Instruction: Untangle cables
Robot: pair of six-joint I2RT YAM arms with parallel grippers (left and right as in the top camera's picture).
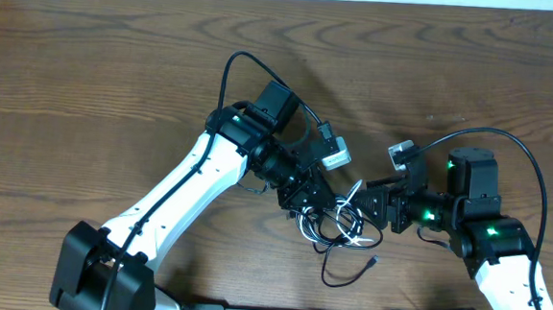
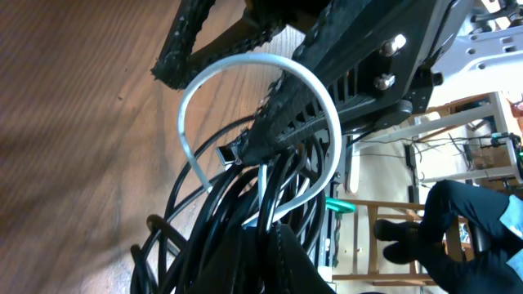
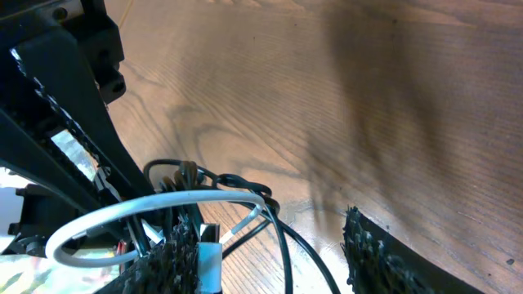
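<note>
At table front-centre: black cables (image 1: 334, 237) hanging in a knotted coil above the table (image 1: 118, 68), with the white cable (image 1: 354, 193) looping up out of it. One black tail w/ plug is trailing toward the front edge.
L jaws: left gripper (image 1: 318, 202) clamping fully closed, tip buried in the coil's left side. Looks like it's pinching black strands; can't tell which.
R jaws: right gripper (image 3: 268, 220) standing roughly half apart and pinching nothing. A slack black strand is crossing the gap, wood showing behind it.
Key relation: white loop is sitting at one R finger, with one side passing through the gap. From the L wrist cam that finger seems to be poking thru the loop, other finger outside.
Axis: loop running roughly front-to-back, i.e. across the line joining the two grippers, which are facing each other tip to tip.
Nearer arm: R is touching or just beside white; L is anchoring the black side.
Step (my read): L is holding the bundle, R is setting up to hook or pinch white and draw it to its own side.
Progress: early, knot not yet loosened.
Risk: R dragging the whole coil instead of freeing white.
</note>
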